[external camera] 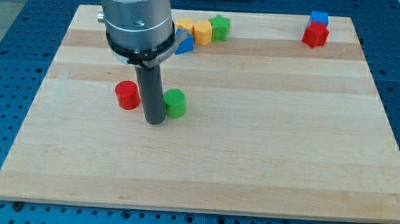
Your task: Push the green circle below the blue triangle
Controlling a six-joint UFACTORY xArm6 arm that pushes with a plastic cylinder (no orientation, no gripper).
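Note:
The green circle [175, 103] lies on the wooden board [253, 158] left of centre. My tip [155, 121] rests on the board right beside the green circle, on its left and slightly toward the view's bottom, touching or almost touching it. The blue triangle [184, 44] sits near the view's top, above the green circle, partly hidden behind the arm's grey body [136, 12].
A red circle [127, 94] lies just left of the rod. Beside the blue triangle are a yellow block [184, 25], a yellow hexagon-like block [202, 32] and a green block [220, 27]. At the top right are a blue block [319, 19] and a red block [315, 35].

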